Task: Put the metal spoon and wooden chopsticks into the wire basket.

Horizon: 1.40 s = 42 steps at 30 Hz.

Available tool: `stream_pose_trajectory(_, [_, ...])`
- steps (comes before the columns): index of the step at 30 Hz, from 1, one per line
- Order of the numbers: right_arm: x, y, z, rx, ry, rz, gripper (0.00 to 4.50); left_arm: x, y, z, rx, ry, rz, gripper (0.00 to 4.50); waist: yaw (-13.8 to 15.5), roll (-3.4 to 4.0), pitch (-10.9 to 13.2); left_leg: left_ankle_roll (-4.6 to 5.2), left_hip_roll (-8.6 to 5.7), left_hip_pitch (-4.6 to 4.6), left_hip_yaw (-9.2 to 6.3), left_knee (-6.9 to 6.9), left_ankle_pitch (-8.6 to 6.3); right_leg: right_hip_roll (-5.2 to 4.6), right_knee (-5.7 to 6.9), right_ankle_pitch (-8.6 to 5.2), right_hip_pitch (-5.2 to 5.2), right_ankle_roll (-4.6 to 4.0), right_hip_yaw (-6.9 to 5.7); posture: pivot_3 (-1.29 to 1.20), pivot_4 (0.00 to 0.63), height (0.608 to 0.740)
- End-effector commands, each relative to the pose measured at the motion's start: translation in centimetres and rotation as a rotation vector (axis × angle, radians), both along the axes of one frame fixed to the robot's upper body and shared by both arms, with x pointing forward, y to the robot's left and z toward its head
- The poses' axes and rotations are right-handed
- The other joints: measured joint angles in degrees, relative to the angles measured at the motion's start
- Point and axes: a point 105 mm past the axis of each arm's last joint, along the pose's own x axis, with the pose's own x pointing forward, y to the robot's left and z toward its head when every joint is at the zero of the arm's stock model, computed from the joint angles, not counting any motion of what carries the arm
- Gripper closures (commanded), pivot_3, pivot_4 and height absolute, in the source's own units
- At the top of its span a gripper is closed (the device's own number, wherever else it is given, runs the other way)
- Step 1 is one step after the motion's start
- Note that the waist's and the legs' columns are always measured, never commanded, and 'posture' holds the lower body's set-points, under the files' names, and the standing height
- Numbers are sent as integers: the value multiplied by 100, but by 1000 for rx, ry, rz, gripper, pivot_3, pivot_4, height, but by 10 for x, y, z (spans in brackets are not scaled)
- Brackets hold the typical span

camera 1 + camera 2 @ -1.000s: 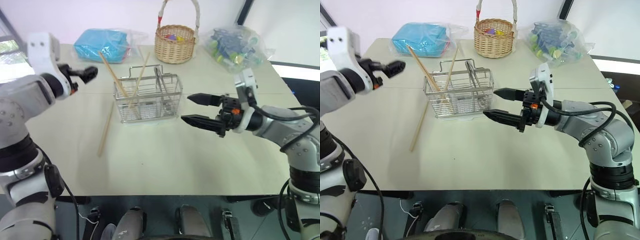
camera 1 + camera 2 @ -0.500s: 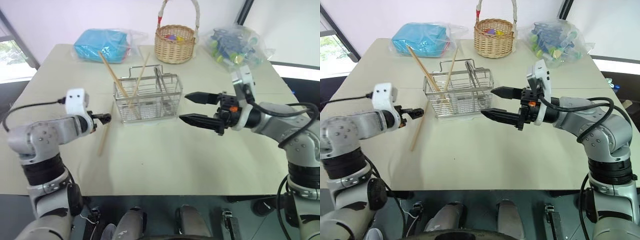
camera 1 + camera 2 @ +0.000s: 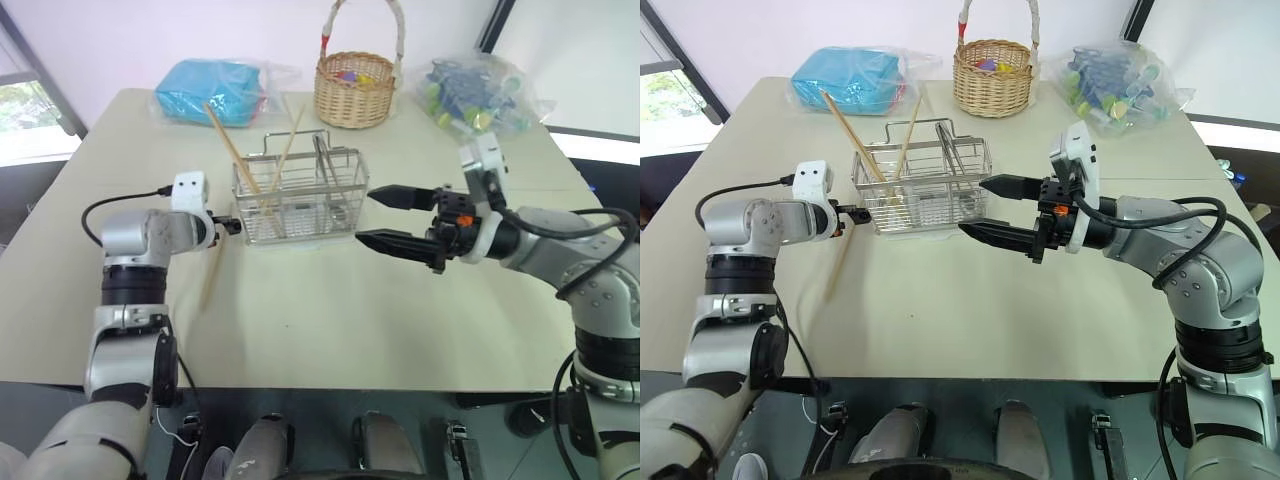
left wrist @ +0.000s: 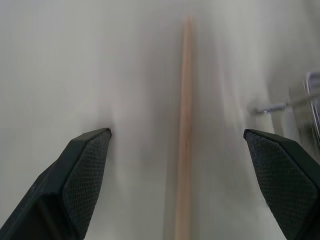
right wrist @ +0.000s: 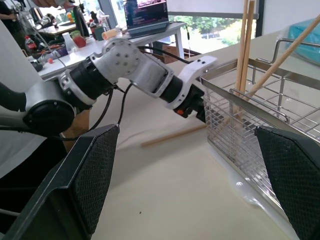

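Both grippers wide | left gripper straddles table chopstick | wire basket beside

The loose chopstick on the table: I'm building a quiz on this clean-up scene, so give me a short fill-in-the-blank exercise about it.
1. The loose chopstick lies on the ____.
2. The left gripper has its fingers ____ on either side of that chopstick.
3. Other chopsticks already lean inside the wire ____.
4. The right gripper holds ____.

Missing words: table; open; basket; nothing
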Motion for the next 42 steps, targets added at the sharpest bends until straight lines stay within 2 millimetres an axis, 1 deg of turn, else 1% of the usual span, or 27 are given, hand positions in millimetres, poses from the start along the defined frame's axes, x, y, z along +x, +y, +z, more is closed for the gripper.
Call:
stream_pose_trajectory(1, [-5, 0, 9, 18, -46, 4, 0, -1, 6, -28, 25, 95, 6, 16, 12, 10, -8, 0, 0, 1, 1, 0, 0, 0, 0, 0, 1, 0, 0, 0, 150, 740])
stream_pose_trajectory(2, [-6, -1, 9, 19, -47, 2, 0, 0, 6, -29, 31, 96, -1, 543, 13, 16, -15, 0, 0, 2, 1, 0, 0, 0, 1, 0, 2, 0, 0, 0, 150, 740])
stream_pose_trajectory(4, [-6, -1, 9, 20, -47, -1, 0, 1, 5, -30, 27, 95, -15, 1315, 13, 34, -31, 0, 0, 3, 2, 0, 0, 0, 1, 0, 2, 0, 0, 0, 150, 740])
stream_pose_trajectory(5, [-6, -1, 9, 21, -47, -3, 0, 2, 4, -30, 30, 94, -19, 1919, 17, 38, -33, 0, 0, 4, 1, 0, 0, 0, 3, 0, 2, 0, 1, 0, 150, 740])
stream_pose_trajectory(7, [-6, 0, 9, 23, -48, -4, 0, 3, 4, -29, 31, 93, -22, 2882, 32, 38, -34, 0, 0, 3, 0, 0, 0, 0, 4, 0, 2, 0, 0, 0, 150, 740])
stream_pose_trajectory(8, [-6, 0, 9, 24, -48, -5, 0, 3, 4, -29, 32, 92, -21, 3440, 34, 38, -33, 0, -1, 1, -2, 0, 0, 0, 4, 0, 2, 0, 0, 0, 150, 740])
stream_pose_trajectory(9, [-6, -1, 9, 26, -48, -6, 0, 4, 4, -29, 30, 91, -17, 3872, 36, 38, -34, 0, -2, 0, -2, 1, 0, -1, 4, 0, 2, 0, 0, 0, 150, 740])
stream_pose_trajectory(10, [-6, -1, 9, 27, -47, -8, 0, 4, 5, -29, 28, 91, -11, 4467, 37, 37, -34, 0, -3, 0, -4, 2, 0, -1, 4, 0, 2, 0, 0, 0, 150, 740])
stream_pose_trajectory(15, [-4, -1, 9, 33, -46, -10, 0, 2, 13, -28, 16, 91, 27, 4467, 33, 37, -34, 0, -9, -1, -7, 2, 0, -5, 4, 0, 3, 0, 0, 0, 150, 740])
stream_pose_trajectory(17, [-3, -1, 9, 33, -45, -11, 0, 1, 19, -24, 11, 72, 55, 4467, 27, 37, -34, 1, -8, -1, -7, 2, 0, -5, 4, 0, 2, 0, 0, 0, 150, 740])
stream_pose_trajectory(20, [-2, -2, 8, 29, -41, -10, 0, 3, 32, -9, -3, -5, 112, 4467, 0, 37, -34, 0, -7, -2, -6, 1, 0, -4, 4, 0, 0, 0, 0, 0, 150, 740])
stream_pose_trajectory(22, [-1, -2, 7, 24, -39, -10, 0, 4, 43, 12, -26, -114, 151, 4467, -22, 36, -33, 0, -4, -5, -6, 1, 0, -2, 4, 0, -3, 0, 0, 0, 150, 740])
stream_pose_trajectory(23, [-1, -3, 7, 23, -38, -10, 0, 4, 46, 18, -32, -149, 162, 4467, -50, 33, -31, 0, -3, -6, -5, 1, 0, -1, 4, 0, -5, 0, 1, 0, 150, 740])
stream_pose_trajectory(26, [0, -5, 6, 6, -36, -12, 0, 2, 58, 56, -96, -331, 211, 4467, -109, 23, -26, -1, 4, -14, -6, 1, 1, 1, 4, 0, -12, 0, 0, 0, 150, 740])
stream_pose_trajectory(29, [0, -7, 5, -6, -33, -13, 0, -9, 68, 113, -163, -607, 222, 4467, -119, 17, -25, -2, 6, -17, -6, 2, 1, 1, 3, 0, -14, 0, 0, 0, 150, 740])
stream_pose_trajectory(30, [0, -8, 4, -9, -33, -16, 0, -15, 67, 132, -195, -693, 203, 4467, -120, 16, -26, -2, 7, -17, -5, 3, 1, 0, 3, 0, -13, 0, 0, 0, 150, 740])
stream_pose_trajectory(32, [1, -9, 4, -12, -32, -21, 0, -29, 66, 164, -233, -841, 163, 4467, -119, 15, -26, -2, 6, -13, -3, 4, 1, -1, 2, 1, -11, 0, 0, 0, 150, 740])
stream_pose_trajectory(33, [1, -9, 3, -13, -32, -21, 0, -36, 65, 175, -252, -889, 144, 4467, -117, 15, -26, -2, 6, -13, -3, 5, 1, -1, 2, 1, -12, 0, 0, 0, 150, 740])
stream_pose_trajectory(35, [1, -8, 3, -13, -32, -21, 0, -45, 65, 190, -290, -954, 131, 4467, -116, 15, -26, -2, 6, -11, -3, 4, 1, 0, 1, 0, -10, 0, 0, 0, 150, 740])
stream_pose_trajectory(38, [1, -8, 2, -14, -28, -19, 0, -67, 63, 236, -454, -1152, 90, 4467, -103, 7, -23, -2, 6, -15, -5, 1, 1, 1, 0, 0, -8, 0, 0, 0, 150, 740])
stream_pose_trajectory(40, [1, -9, 1, -16, -23, -18, 0, -83, 54, 264, -531, -1264, 15, 4467, -107, -10, -24, -1, 6, -18, -5, 2, 1, 1, 0, 1, -7, 0, -1, 0, 150, 740])
stream_pose_trajectory(42, [1, -9, 0, -19, -20, -18, 0, -93, 41, 284, -590, -1323, -53, 4467, -103, -15, -25, -1, 5, -18, -6, 2, 1, 1, 0, 1, -5, 0, -1, 0, 150, 740])
